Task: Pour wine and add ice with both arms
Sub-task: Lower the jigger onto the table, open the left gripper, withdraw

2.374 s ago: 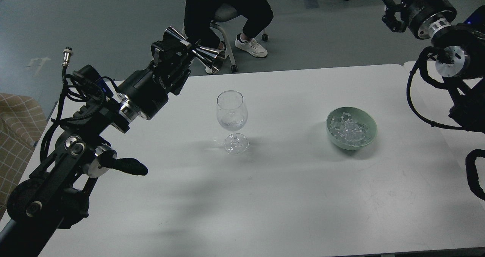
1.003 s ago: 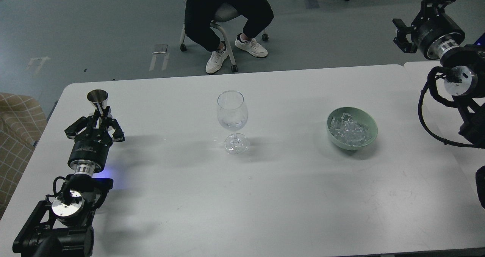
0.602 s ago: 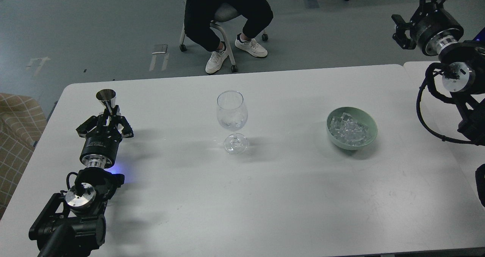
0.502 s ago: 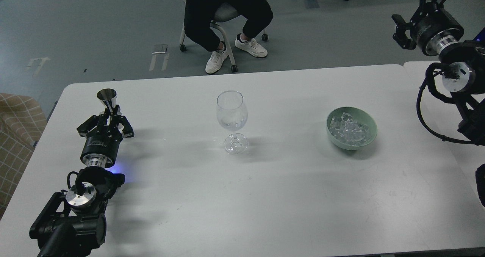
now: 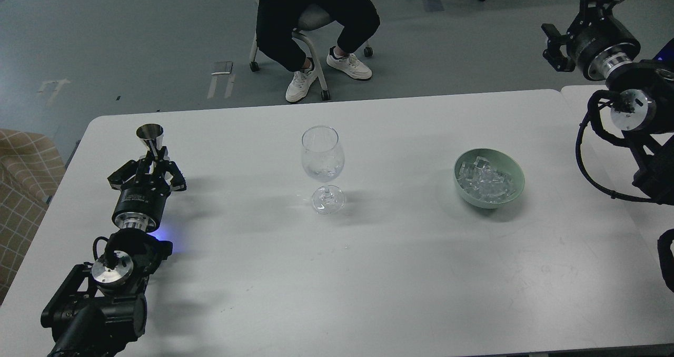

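Observation:
A clear wine glass [image 5: 322, 154] stands at the table's middle with a little clear wine [image 5: 322, 175] in the bottom of its bowl. A green bowl [image 5: 489, 202] to its right holds a heap of clear ice cubes [image 5: 485, 180]. My left gripper [image 5: 151, 158] lies low at the table's far left. Its fingers are closed around the waist of a steel jigger [image 5: 150, 134] that stands upright. My right gripper [image 5: 566, 20] hangs high at the top right, beyond the table's far edge, dark and turned away. Nothing shows in it.
The white table [image 5: 368, 273] has a second white table [image 5: 584, 99] butted against its right side. A seated person [image 5: 316, 15] on a wheeled chair is behind the far edge. Checked fabric [image 5: 21, 172] lies beyond the left edge.
My left arm came down from beside the glass, where the jigger was tipped, to the far left, where it stands upright. It then slid slightly right. My right gripper shifted slightly.

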